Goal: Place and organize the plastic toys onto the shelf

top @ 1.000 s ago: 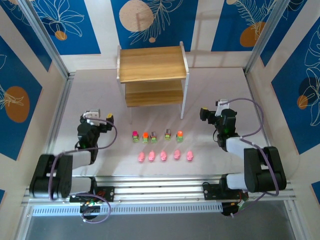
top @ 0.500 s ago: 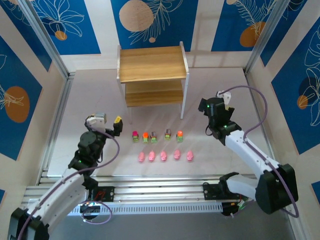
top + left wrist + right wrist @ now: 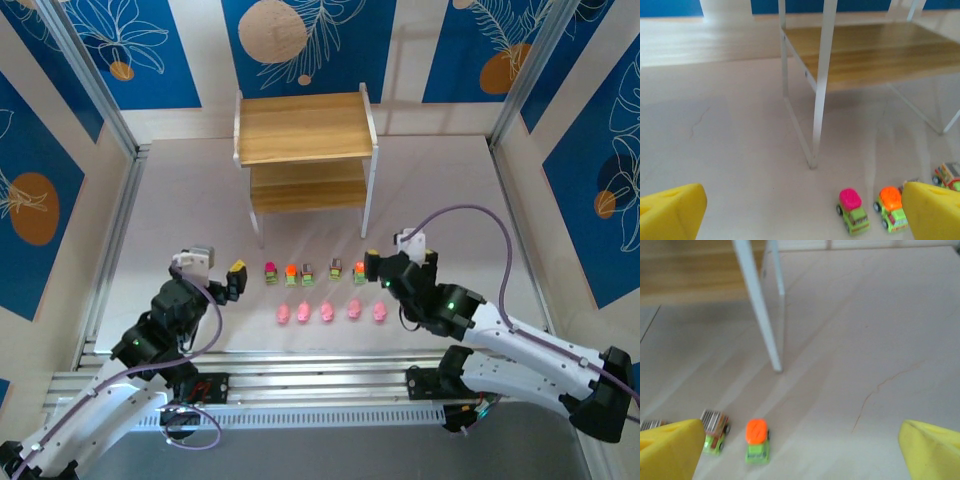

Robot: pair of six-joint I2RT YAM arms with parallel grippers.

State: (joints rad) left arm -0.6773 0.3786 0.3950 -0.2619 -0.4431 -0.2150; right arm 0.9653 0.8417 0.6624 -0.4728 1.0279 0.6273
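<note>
Inspection from overhead finds the plastic toys [image 3: 291, 273] all on the table [image 3: 450, 180] in two rows, five green-yellow trucks [image 3: 308, 272] farther out and five pink figures [image 3: 326, 312] nearer the arms. The rows lie just in front of the shelf [image 3: 305, 128], and no toy sits on either board. The left gripper [image 3: 234, 279] hangs at the left end of the truck row and the right gripper [image 3: 376, 270] just beside its right end, both with jaws apart and nothing between them. The left wrist view has its yellow fingers [image 3: 670, 210] spread wide at the bottom corners. A pink-topped truck [image 3: 852, 211] and an orange-topped truck [image 3: 891, 209] stand ahead toward the right finger, with a white shelf leg [image 3: 822, 75] beyond. The right wrist view likewise has its fingers [image 3: 932, 452] spread and empty, with an orange-topped end truck [image 3: 757, 440] and a grey-topped truck [image 3: 715, 430] lying toward the left finger. In my judgement the step in hand is the approach to a first pick, with nothing yet placed. The next move calls for centring one end pink figure between the fingers, descending and closing gently, since these look like small pieces that may roll. The lift to a board must then clear the thin legs.
</note>
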